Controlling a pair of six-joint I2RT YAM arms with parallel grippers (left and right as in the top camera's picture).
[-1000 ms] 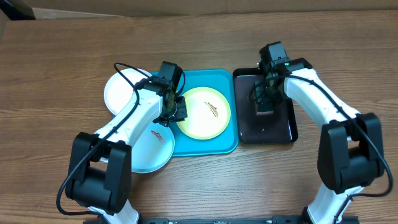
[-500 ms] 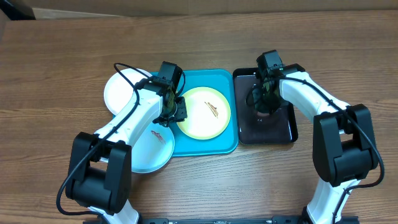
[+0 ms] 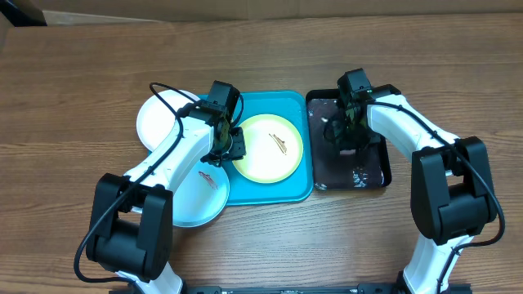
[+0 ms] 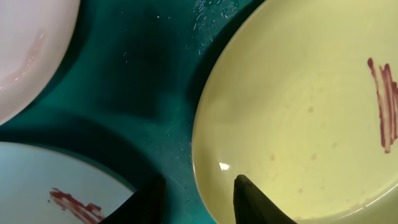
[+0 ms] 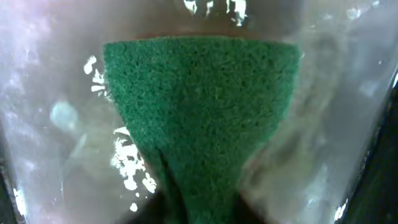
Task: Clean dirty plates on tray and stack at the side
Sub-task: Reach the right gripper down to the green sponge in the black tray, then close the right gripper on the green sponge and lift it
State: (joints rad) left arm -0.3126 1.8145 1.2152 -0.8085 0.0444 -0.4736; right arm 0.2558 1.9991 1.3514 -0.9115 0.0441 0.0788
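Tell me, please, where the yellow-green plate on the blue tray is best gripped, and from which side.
Grip the yellow-green plate by its raised rim at the left edge, coming down from above. It lies flat in the tray, so only the rim offers a hold. The left gripper is nearest; its fingers straddle that rim, one over the plate, one over the tray.

The right arm (image 3: pixel 409 122) has shifted slightly inward: its elbow, which stood out toward the table's right edge, now sits only slightly closer to the middle. The right gripper (image 3: pixel 344 135) has slid from the far half of the black tray (image 3: pixel 377 167) toward the tray's centre. Its jaws now pinch the narrow end of a green sponge (image 5: pixel 199 106), which lies against the wet tray floor. White glints (image 3: pixel 359 176) have appeared near the tray's near right corner.
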